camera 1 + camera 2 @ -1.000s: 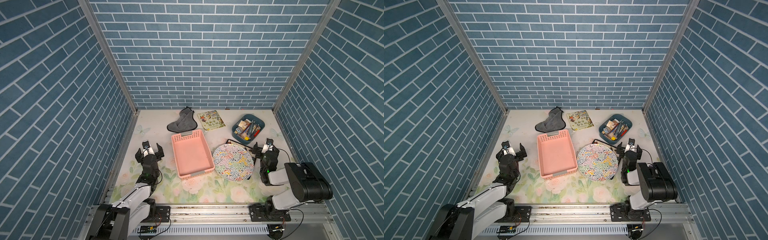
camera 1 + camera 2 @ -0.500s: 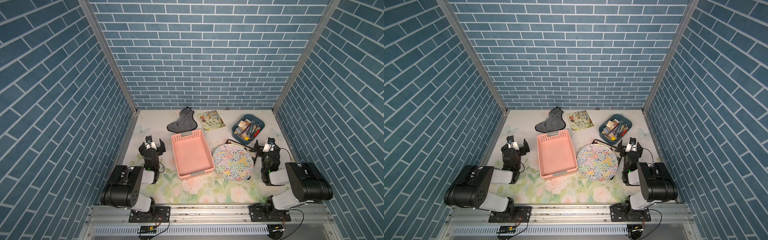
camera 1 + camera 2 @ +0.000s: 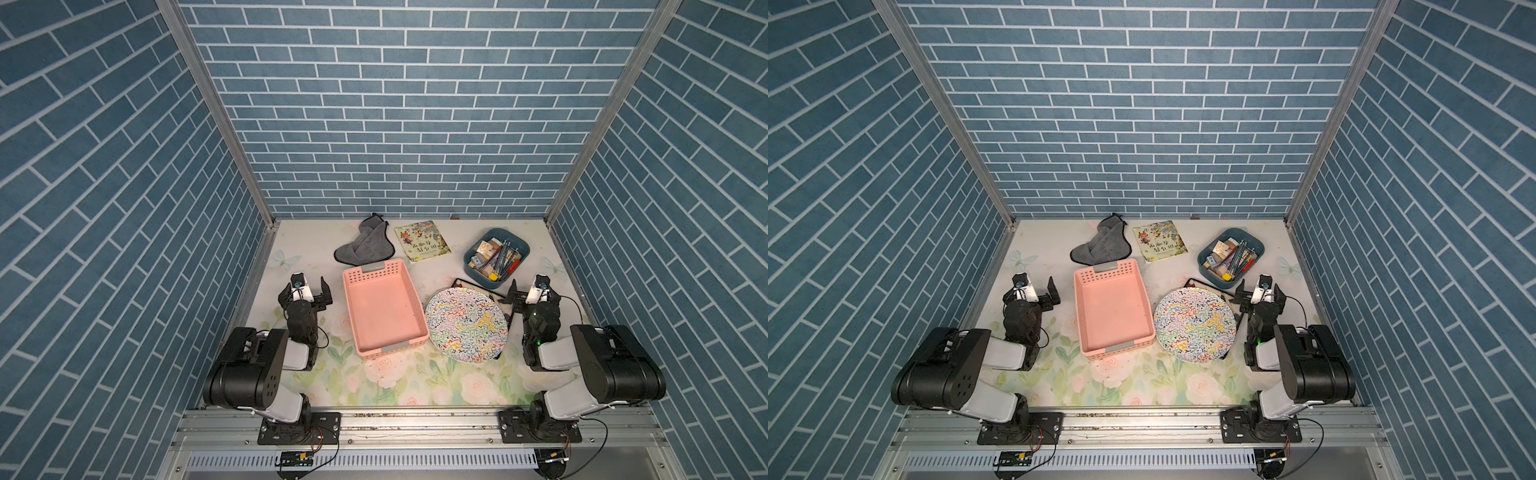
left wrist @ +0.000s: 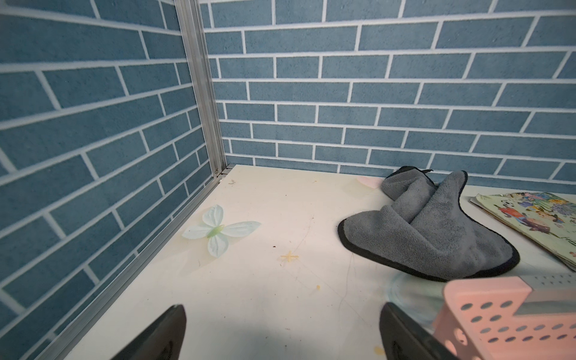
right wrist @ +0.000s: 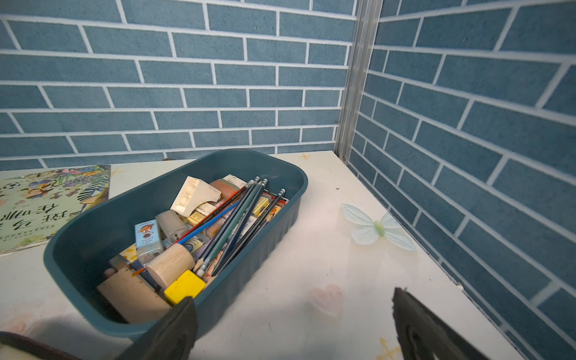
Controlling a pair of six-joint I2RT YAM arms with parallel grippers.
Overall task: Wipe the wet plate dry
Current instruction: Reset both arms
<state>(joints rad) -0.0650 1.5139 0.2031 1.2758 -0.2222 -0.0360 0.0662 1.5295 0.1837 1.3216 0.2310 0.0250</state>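
Note:
The plate (image 3: 465, 326) (image 3: 1195, 326) is round with a many-coloured squiggle pattern and lies on a black-edged board on the table, right of centre. A crumpled grey cloth (image 3: 365, 247) (image 3: 1102, 247) (image 4: 430, 233) lies near the back wall. My left gripper (image 3: 305, 291) (image 3: 1036, 291) (image 4: 282, 330) hovers open and empty at the table's left side, short of the cloth. My right gripper (image 3: 532, 291) (image 3: 1260, 293) (image 5: 293, 327) is open and empty just right of the plate's far edge, not touching it.
A pink perforated basket (image 3: 384, 307) (image 3: 1111, 309) stands empty between the left gripper and the plate. A blue bin (image 3: 486, 282) (image 5: 93, 224) of pencils and blocks sits behind the plate. A picture book (image 3: 422, 241) (image 4: 536, 218) lies beside the cloth. Brick walls enclose three sides.
The left arm has folded up from a low stretched pose, its elbow link now raised near the front rail. Its gripper shifted slightly toward the back. The right arm is still.

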